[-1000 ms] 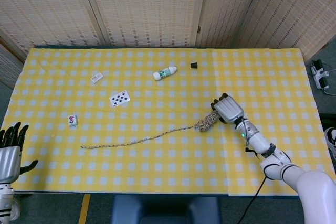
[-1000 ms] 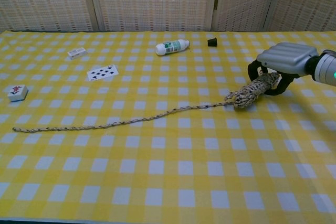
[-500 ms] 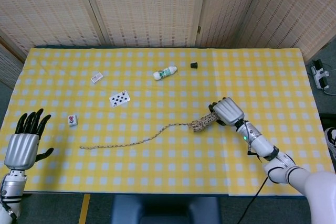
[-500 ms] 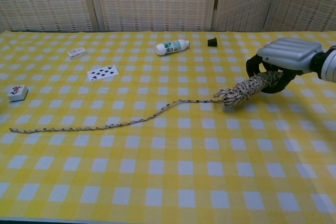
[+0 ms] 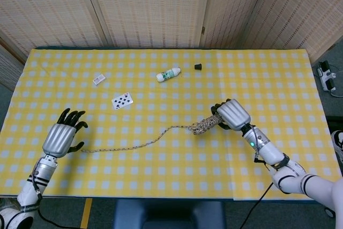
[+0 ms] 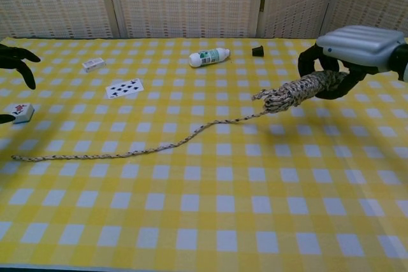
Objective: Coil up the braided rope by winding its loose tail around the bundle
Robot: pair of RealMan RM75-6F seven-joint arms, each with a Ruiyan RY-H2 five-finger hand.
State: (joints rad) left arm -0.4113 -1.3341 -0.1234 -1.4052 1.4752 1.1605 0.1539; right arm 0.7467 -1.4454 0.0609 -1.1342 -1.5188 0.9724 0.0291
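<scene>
Your right hand (image 5: 232, 114) grips the rope bundle (image 6: 294, 92) above the table (image 5: 177, 170); its tail (image 5: 128, 146) trails along the cloth to your left hand (image 5: 60, 138), fingers spread, holding nothing.

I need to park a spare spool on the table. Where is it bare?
Bare: the near edge below the rope tail, and the far right corner beyond the right hand. Crowded: far left-centre, with card, bottle, tile and left hand.
</scene>
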